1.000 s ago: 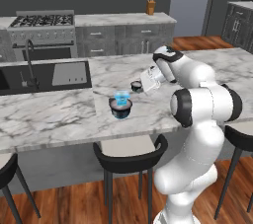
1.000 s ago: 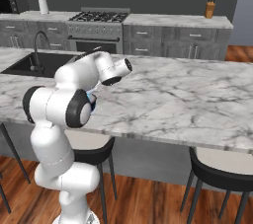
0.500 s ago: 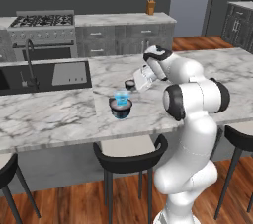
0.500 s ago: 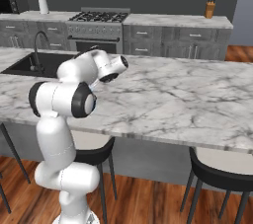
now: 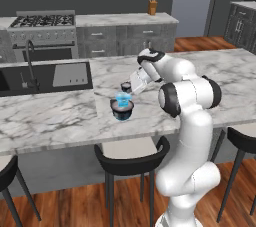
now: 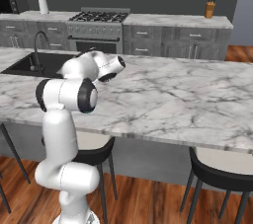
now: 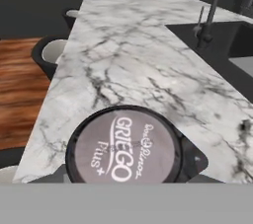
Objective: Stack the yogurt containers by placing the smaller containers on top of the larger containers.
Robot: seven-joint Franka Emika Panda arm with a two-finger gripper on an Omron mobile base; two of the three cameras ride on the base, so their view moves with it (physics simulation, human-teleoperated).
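The wide dark tub [image 5: 122,113] stands on the marble island with the light-blue cup [image 5: 122,99] sitting on top of it. Just behind them is the tiny dark cup [image 5: 126,86], apart from the stack. Its pale lid reads "GRIEGO Plus+" and looms close in the hand view [image 7: 123,150]. My gripper [image 5: 132,86] slants down from the right, right at the tiny cup. In the hand view the gripper [image 7: 126,171] holds the tiny cup, with a dark fingertip [image 7: 195,161] beside the cup on the right.
A black sink [image 5: 45,77] with a faucet [image 7: 207,18] is set into the counter left of the containers. Bar stools [image 5: 131,157] stand along the island's near edge [image 5: 75,138]. A stove [image 5: 42,23] and a knife block [image 5: 152,7] stand on the back counter.
The hand has swung left and lower, carrying the tiny dark cup along. The stack of blue cup on dark tub has stayed put.
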